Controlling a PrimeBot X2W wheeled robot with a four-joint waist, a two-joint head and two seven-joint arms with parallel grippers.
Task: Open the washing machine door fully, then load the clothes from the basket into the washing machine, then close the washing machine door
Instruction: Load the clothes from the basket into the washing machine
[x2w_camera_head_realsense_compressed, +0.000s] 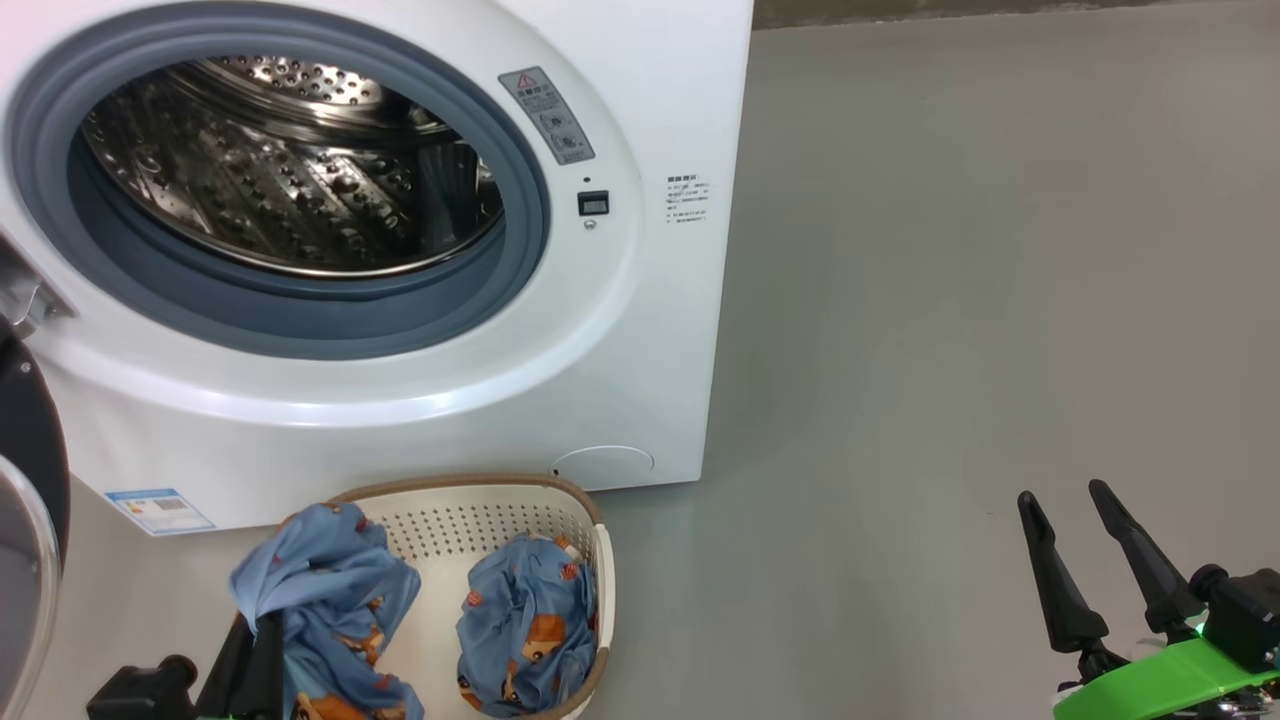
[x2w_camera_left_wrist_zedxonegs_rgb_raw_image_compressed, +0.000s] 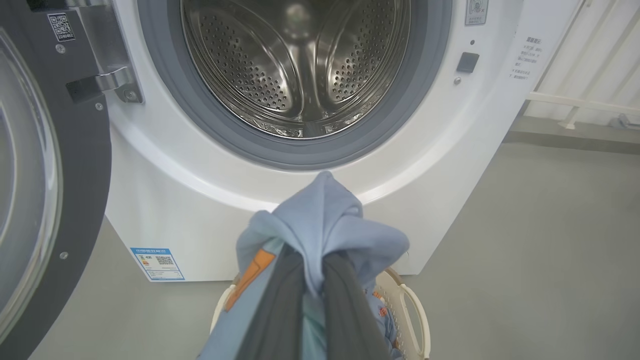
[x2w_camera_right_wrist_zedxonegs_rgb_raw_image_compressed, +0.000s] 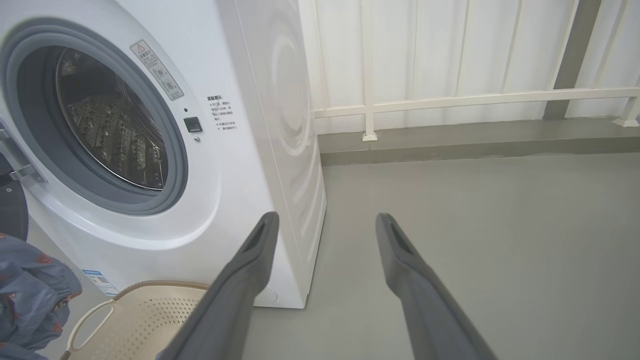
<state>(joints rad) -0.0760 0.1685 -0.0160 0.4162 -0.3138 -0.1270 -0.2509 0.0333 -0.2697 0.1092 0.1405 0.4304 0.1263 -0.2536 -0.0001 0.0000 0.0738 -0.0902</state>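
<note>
The washing machine (x2w_camera_head_realsense_compressed: 640, 330) stands with its door (x2w_camera_head_realsense_compressed: 30, 470) swung wide to the left, and the steel drum (x2w_camera_head_realsense_compressed: 290, 170) shows nothing inside. The basket (x2w_camera_head_realsense_compressed: 470, 520) sits on the floor in front of it. My left gripper (x2w_camera_head_realsense_compressed: 262, 640) is shut on one light blue garment of the clothes (x2w_camera_head_realsense_compressed: 330, 590), lifted above the basket's left side; in the left wrist view the cloth (x2w_camera_left_wrist_zedxonegs_rgb_raw_image_compressed: 325, 225) bunches over the fingertips of my left gripper (x2w_camera_left_wrist_zedxonegs_rgb_raw_image_compressed: 312, 280), below the drum opening. Another garment (x2w_camera_head_realsense_compressed: 530, 620) lies in the basket. My right gripper (x2w_camera_head_realsense_compressed: 1065, 500) is open over bare floor at the right.
Grey floor (x2w_camera_head_realsense_compressed: 950, 300) stretches to the right of the machine. A white railing (x2w_camera_right_wrist_zedxonegs_rgb_raw_image_compressed: 450, 100) and wall panels run behind a low step. The open door (x2w_camera_left_wrist_zedxonegs_rgb_raw_image_compressed: 75, 200) stands close on the left of my left arm.
</note>
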